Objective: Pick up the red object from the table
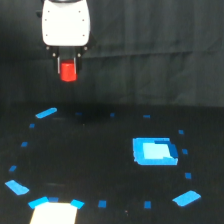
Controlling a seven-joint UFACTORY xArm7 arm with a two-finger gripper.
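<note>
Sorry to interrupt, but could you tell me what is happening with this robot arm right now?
The arm's pincer is holding the red object between its fingers, up in the air above the black table. So the pick seems done: the piece hangs clear of the surface. Below, on the table, lie small blue tape marks, a larger blue square patch toward the exterior view's right and a pale rectangle at the bottom edge.

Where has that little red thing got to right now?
In the exterior view the red object sits high on the left, held between the fingers of the end effector, well above the black table and its blue tape marks.
</note>
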